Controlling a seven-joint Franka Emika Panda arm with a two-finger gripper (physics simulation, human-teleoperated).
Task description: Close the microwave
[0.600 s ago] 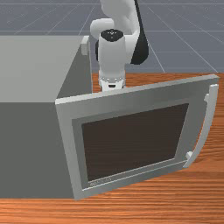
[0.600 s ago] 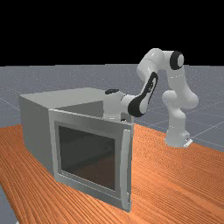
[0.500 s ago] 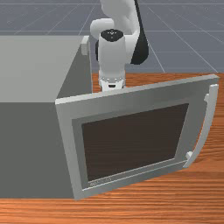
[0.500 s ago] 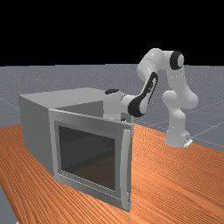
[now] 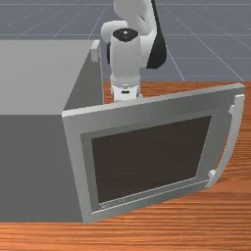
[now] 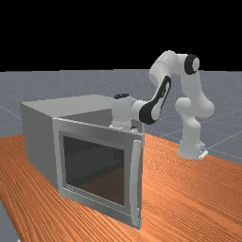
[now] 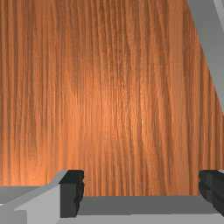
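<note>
The microwave (image 5: 32, 166) sits on the table (image 5: 196, 225), its grey body toward the front view's left. Its door (image 5: 152, 112) is open, swung well out from the body and slanting across the front view toward the right. The door stands upright and meets the body along its left edge there. A dark window (image 5: 152, 159) fills the middle of the door, and a pale, curved handle (image 5: 230, 142) runs up the door's free edge, on its outer face. In the far view the handle is at the door's right side, well apart from the body.

The arm (image 6: 160, 94) reaches over the table from the far view's right. The end effector (image 5: 126, 93) points down behind the door, on the side away from the handle, and the door's top edge hides its lower part in the front view. Whether it touches the door I cannot tell.

In the wrist view the end effector (image 7: 141, 188) is wide, its two dark fingers (image 7: 71, 192) far apart and not closed on anything. A grey strip runs across the gap at their tips, and a slanting grey panel lies off beyond one finger; which parts of the microwave these are I cannot tell. Wood grain of the table shows past the fingers.
</note>
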